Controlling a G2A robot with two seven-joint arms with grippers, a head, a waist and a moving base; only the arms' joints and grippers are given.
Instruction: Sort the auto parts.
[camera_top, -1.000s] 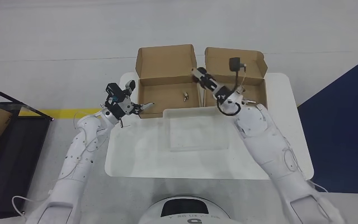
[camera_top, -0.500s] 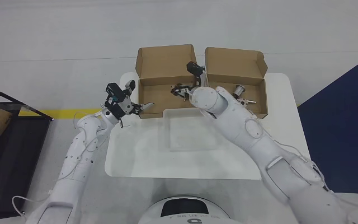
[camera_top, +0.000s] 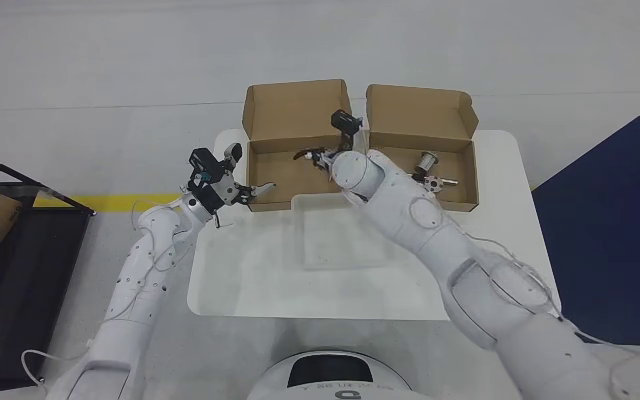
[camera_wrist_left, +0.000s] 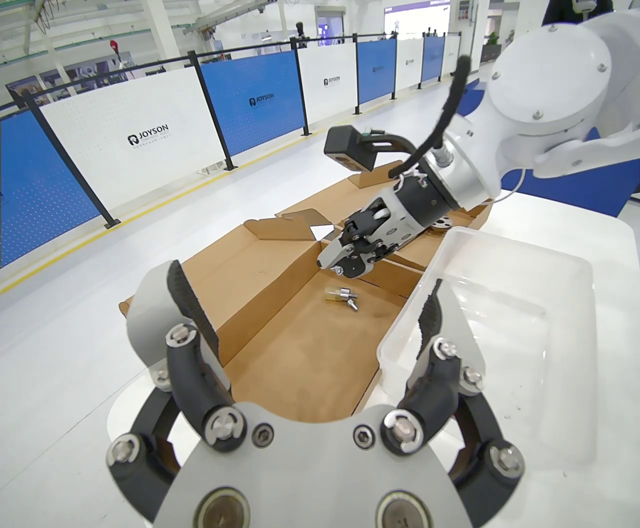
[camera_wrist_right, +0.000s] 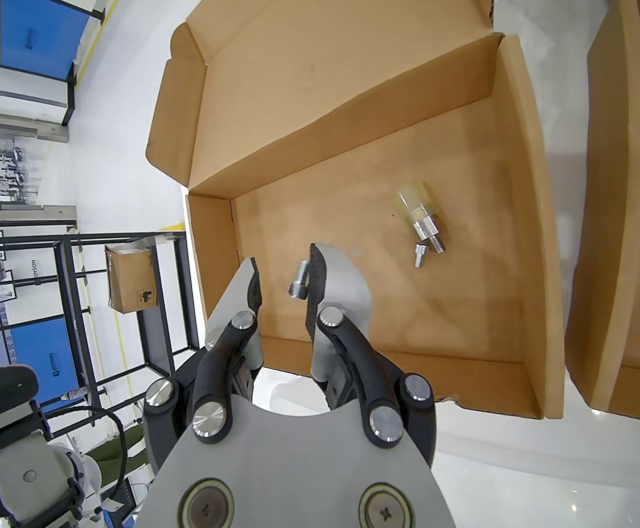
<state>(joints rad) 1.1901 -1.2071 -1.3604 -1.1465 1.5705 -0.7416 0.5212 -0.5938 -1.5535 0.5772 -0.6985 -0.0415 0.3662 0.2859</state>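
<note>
right gripper (camera_wrist_right: 283, 266) over left cardboard box (camera_wrist_right: 350, 125), near its right wall; fingers narrowly apart, small bolt (camera_wrist_right: 298, 280) touching one pad only, likely released to join capped fitting (camera_wrist_right: 422, 215) on box floor | left gripper (camera_wrist_left: 306, 280) wide, empty, hovers at table (camera_top: 240, 290) left edge, clear of the drop

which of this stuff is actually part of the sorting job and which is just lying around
Job: first cardboard box, second cardboard box, clear tray, capped fitting, small screw beside it, bolt between the fingers of the right gripper, flanged part in the second box.

Lying about: black rack, carton on it, blue fence panels.
</note>
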